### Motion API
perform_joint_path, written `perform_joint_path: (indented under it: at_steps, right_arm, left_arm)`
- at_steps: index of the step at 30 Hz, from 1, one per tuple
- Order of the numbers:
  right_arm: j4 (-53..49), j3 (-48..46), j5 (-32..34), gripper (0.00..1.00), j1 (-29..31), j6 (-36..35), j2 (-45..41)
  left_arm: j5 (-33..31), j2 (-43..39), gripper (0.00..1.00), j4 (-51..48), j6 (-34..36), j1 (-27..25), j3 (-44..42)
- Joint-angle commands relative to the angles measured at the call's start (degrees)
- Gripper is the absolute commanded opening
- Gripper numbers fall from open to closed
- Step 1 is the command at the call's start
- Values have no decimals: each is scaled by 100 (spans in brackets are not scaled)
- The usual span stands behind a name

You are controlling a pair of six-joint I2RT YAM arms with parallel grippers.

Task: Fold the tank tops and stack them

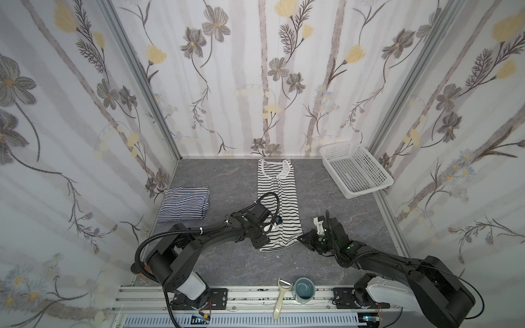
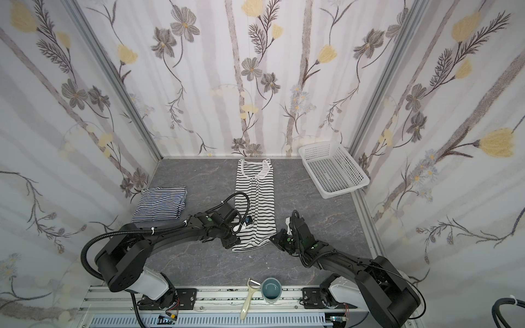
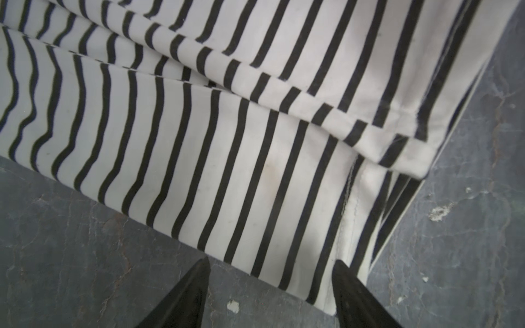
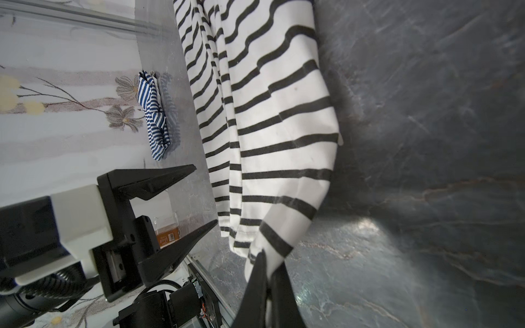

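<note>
One wide-striped tank top (image 4: 284,127) corner pinched in right pincer (image 4: 271,258); left pincer (image 3: 272,259) parted, empty, over hem

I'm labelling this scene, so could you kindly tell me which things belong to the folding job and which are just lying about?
Belonging to the job: black-striped tank top, its near corner pinched in the right claw; folded navy-striped tank top; left claw, open.
Lying about: white basket; peeler; blue cup.

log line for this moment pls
left pincer: open by hem | right pincer: shut on black-striped top corner | navy-striped top: folded, left side
</note>
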Motion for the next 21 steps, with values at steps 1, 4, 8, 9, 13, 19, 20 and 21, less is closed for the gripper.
perform_joint_path:
  at_steps: [1,4,8,9,13,19,20,21]
  right_arm:
    - [-164,144,20,0,-57,-174,-14]
    - [-230,263,-18,0,-92,-271,55]
    - [-107,318,-56,0,-100,-257,190]
    - [-53,313,-77,0,-101,-243,218]
    - [-38,358,-78,0,-99,-229,228]
    - [-74,376,-74,0,-110,-247,206]
    - [-71,369,-68,0,-114,-247,202]
    - [-77,368,-65,0,-114,-239,193]
  left_arm:
    - [351,-133,70,-203,80,-59,-28]
    - [637,-187,70,-366,101,-158,-58]
    - [737,-127,70,-383,137,-350,-125]
    - [759,-108,70,-388,142,-417,-129]
    - [748,13,70,-345,137,-539,-147]
    - [488,168,70,-188,213,-539,-200]
    - [493,190,69,-177,213,-541,-208]
    - [498,203,68,-168,222,-541,-221]
